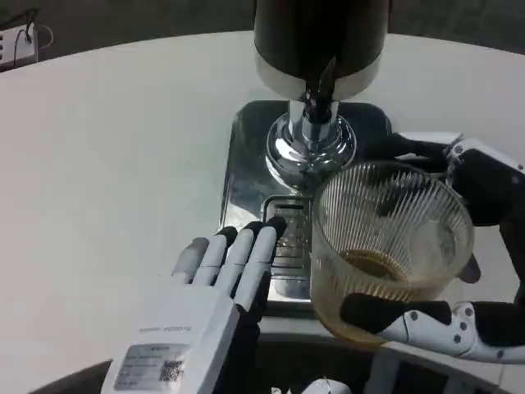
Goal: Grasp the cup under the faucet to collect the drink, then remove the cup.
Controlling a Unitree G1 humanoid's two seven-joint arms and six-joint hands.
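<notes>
A ribbed clear glass cup with a little amber drink at its bottom is held by my right hand, whose fingers wrap its near and far sides. The cup sits to the right of the faucet, which sticks out from the dark dispenser on its chrome stand. My left hand is held flat with fingers stretched out, fingertips well above the grate of the steel drip tray, holding nothing.
The dispenser stands at the far middle of the round white table. A white power strip lies beyond the table's far left edge. The table's near edge runs just under my hands.
</notes>
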